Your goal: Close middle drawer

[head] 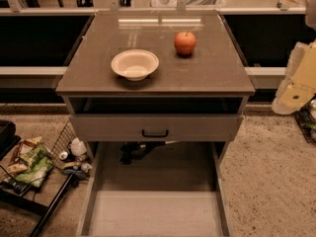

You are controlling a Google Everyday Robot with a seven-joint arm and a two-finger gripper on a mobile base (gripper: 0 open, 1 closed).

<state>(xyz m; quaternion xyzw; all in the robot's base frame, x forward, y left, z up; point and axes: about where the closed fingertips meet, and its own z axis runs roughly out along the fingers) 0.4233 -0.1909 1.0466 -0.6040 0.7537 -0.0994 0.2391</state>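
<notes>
The grey-brown cabinet stands in the middle of the camera view. The middle drawer is pulled far out toward me. Its long shallow tray is open and its front is cut off by the bottom edge. Above it, the uppermost drawer front with a small black bar handle stands slightly out from the cabinet. The lowest drawer is hidden. A pale part of my gripper shows at the right edge.
A cream bowl and a red apple sit on the cabinet top. A dark shape lies at the back of the pulled-out tray. A wire basket with snack bags and bottles stands on the floor to the left.
</notes>
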